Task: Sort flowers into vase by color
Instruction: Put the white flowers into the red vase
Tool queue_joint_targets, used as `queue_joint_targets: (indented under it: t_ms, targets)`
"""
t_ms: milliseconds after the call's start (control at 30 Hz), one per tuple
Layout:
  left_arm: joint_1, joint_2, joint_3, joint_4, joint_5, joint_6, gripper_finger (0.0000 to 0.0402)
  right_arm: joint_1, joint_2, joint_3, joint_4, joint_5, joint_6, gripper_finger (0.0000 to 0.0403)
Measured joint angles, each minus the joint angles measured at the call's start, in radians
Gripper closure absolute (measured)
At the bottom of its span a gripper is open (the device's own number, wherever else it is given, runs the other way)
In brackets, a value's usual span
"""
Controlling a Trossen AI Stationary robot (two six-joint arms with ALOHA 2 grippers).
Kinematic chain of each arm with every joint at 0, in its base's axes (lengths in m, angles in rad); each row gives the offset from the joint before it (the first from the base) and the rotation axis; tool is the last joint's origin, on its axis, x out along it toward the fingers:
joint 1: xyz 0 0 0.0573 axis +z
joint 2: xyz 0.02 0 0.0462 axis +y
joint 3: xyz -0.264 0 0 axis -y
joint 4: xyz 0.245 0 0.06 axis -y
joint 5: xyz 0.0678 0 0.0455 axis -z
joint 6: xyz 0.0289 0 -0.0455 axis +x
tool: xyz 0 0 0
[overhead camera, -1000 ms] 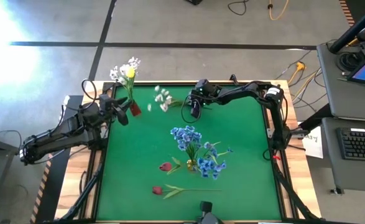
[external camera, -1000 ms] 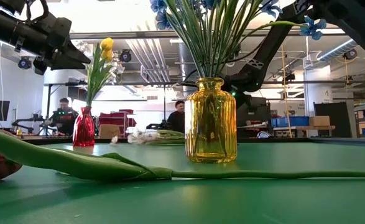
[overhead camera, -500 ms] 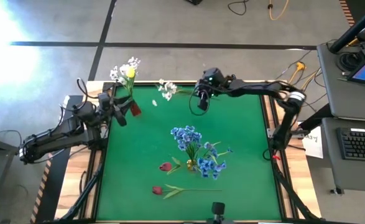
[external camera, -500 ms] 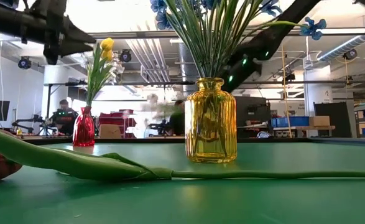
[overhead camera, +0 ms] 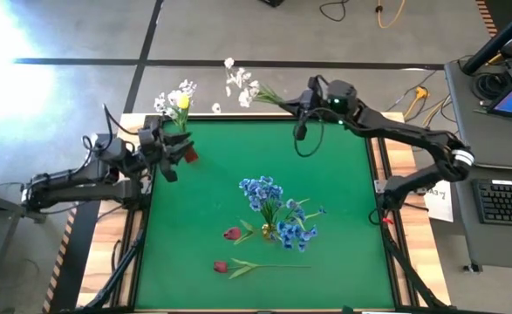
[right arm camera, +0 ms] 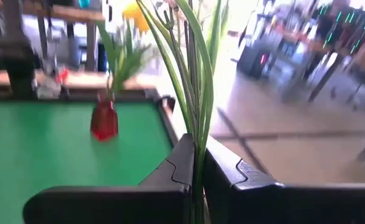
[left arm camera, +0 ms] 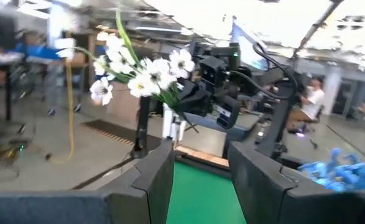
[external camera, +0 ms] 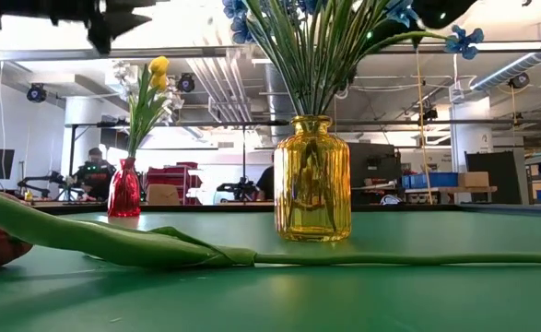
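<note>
My right gripper [overhead camera: 293,102] is raised over the table's far edge, shut on a spray of small white blossoms [overhead camera: 236,84] that reaches toward the left. A red vase [overhead camera: 188,154] at the far left corner holds a yellow tulip and white blossoms [overhead camera: 178,98]. My left gripper [overhead camera: 172,151] hovers open just left of that vase, high in the low view [external camera: 113,18]. A yellow vase [external camera: 312,180] at mid-table holds the blue flowers [overhead camera: 273,209]. Two red tulips [overhead camera: 231,234] [overhead camera: 221,266] lie flat on the mat near the front. My right gripper pinches the white spray's bundle of green stems [right arm camera: 198,146] between its two fingers [right arm camera: 235,174]. The stems run on past the fingertips, the blossoms [left arm camera: 145,74] at their far end. The spray is lifted clear of the table, roughly level, pointing toward the table's left.
The green mat [overhead camera: 343,201] lies open on its right half and between the two vases. A red tulip's long stem [external camera: 113,242] runs across the front of the low view. A desk with a keyboard [overhead camera: 507,201] stands right of the table. People sit far behind.
My right gripper has raised the white spray off the mat near the far edge and carried it up and beyond the far edge; the spray now hangs in the air. My left gripper has risen a little beside the red vase.
</note>
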Motion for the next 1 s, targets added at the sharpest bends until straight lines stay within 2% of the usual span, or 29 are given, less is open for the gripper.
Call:
queue_joint_targets:
  t_ms: [167, 400, 667, 767, 1000]
  targets:
    - [-0.053, 0.135, 0.144, 0.002, 0.019, 0.138, 0.0262, 0.057, -0.081, 0.009, 0.075, 0.01, 0.009, 0.039]
    - [-0.063, 0.332, 0.328, 0.004, 0.028, 0.263, 0.0262, 0.153, -0.126, 0.069, 0.114, 0.011, -0.001, 0.039]
    - [-0.063, 0.568, 0.519, 0.064, 0.098, 0.356, 0.0262, 0.275, -0.115, 0.179, 0.116, 0.011, -0.012, 0.039]
    - [-0.061, 0.633, 0.588, 0.066, 0.111, 0.394, 0.0262, 0.317, -0.104, 0.211, 0.117, 0.011, -0.019, 0.039]
    - [-0.059, 0.755, 0.736, 0.113, 0.215, 0.416, 0.026, 0.387, -0.076, 0.261, 0.143, 0.011, -0.029, 0.039]
